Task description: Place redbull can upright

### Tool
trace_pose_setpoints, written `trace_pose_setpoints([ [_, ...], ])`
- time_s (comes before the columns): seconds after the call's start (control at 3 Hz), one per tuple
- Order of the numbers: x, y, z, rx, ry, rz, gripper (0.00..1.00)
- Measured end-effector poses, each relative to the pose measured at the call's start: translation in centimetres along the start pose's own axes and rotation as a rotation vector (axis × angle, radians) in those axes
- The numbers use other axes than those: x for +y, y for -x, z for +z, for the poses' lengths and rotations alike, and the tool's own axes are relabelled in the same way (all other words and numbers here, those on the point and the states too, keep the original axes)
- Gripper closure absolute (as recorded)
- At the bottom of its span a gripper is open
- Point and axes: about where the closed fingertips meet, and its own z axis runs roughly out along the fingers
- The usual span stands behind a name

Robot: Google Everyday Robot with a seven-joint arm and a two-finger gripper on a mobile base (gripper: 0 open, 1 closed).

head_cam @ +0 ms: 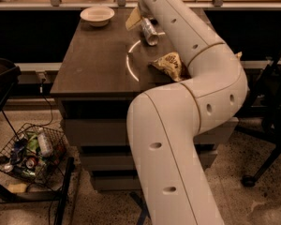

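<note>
The redbull can (149,31) is a slim silvery can lying slanted on the dark wooden table (93,62) near the middle of its far part, its upper end pointing at the gripper. My gripper (140,18) is at the far end of the table, right at the can's upper end, with a tan part showing to the can's left. The white arm reaches from the bottom of the view across the table's right side and hides part of the table there.
A white bowl (97,15) stands at the table's far left. A brown crinkly chip bag (170,64) lies beside the arm. A white arc (129,60) marks the tabletop. A wire basket (33,149) with litter stands on the floor at the left. A chair base (267,125) is at the right.
</note>
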Motion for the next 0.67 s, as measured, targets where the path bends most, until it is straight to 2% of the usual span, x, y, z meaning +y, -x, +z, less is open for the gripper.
trace_pose_setpoints([
  [0.33, 0.0, -1.3, 0.9, 0.044, 0.01, 0.011, 0.0],
  [0.67, 1.3, -3.0, 1.8, 0.103, 0.064, -0.012, 0.22],
])
